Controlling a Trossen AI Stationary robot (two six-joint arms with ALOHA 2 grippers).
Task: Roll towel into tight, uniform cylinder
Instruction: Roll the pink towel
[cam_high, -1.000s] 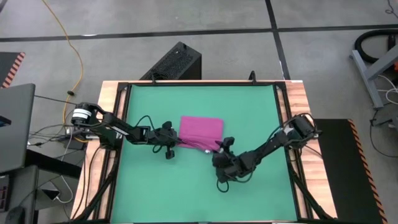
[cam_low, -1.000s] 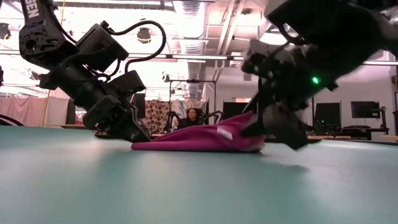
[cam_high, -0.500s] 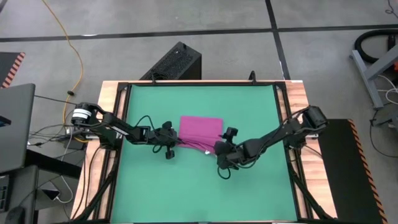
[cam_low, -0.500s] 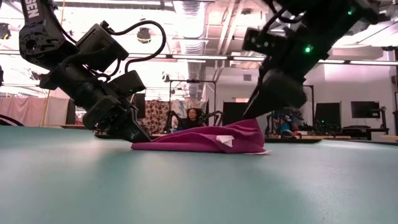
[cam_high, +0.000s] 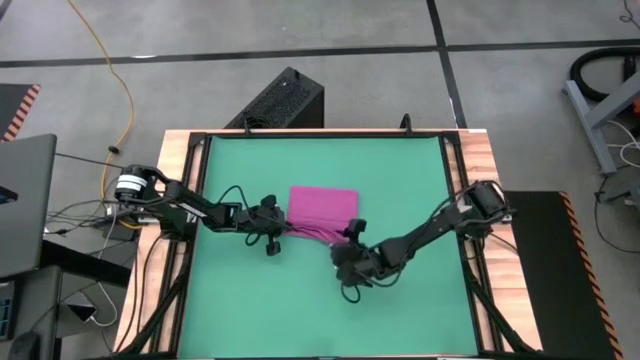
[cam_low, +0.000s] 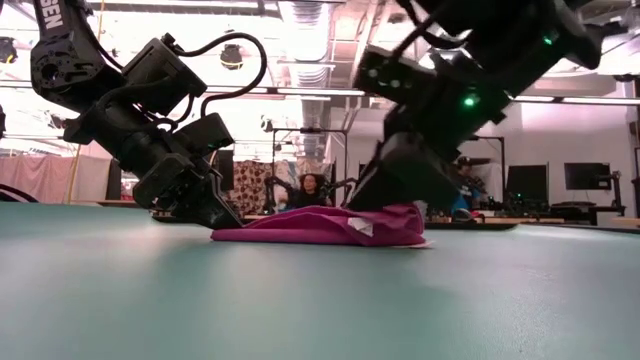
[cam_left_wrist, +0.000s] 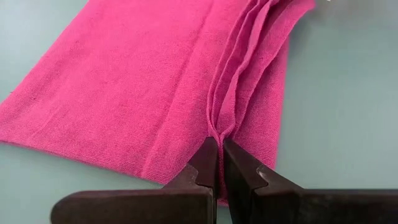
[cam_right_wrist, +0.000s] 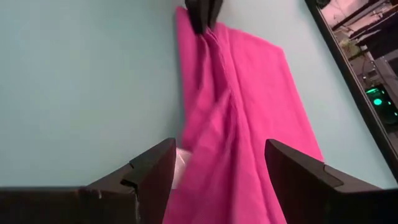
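The magenta towel (cam_high: 322, 208) lies folded on the green mat (cam_high: 250, 300), its near edge gathered into pleats; a white tag (cam_low: 365, 226) shows near its right end. My left gripper (cam_left_wrist: 220, 146) is shut on the pleats at the towel's near-left corner. My right gripper (cam_right_wrist: 217, 152) stands open over the towel's near-right end (cam_right_wrist: 224, 124). One finger stands by the tag (cam_right_wrist: 182, 158) and the other across the cloth. My left gripper pinches the bunched pleats (cam_left_wrist: 219, 127) at the towel's near-left corner between its two fingertips, several layers together. The fingers slant down from the table's left, along the pleats. The towel rests on the mat. My right gripper straddles the towel's right end; whether it touches the cloth I cannot tell.
A black frame (cam_high: 478, 180) borders the mat. A black box (cam_high: 285, 100) sits beyond the far edge, and cables and equipment (cam_high: 90, 215) lie past the left edge. Bare mat lies toward the near edge. A person (cam_low: 312, 188) sits in the room behind.
My right gripper, open throughout, has rolled and shifted a little toward the table's left over the towel's right end. That end stood heaped up half a second ago and now lies lower. My left gripper and its corner have stayed put.
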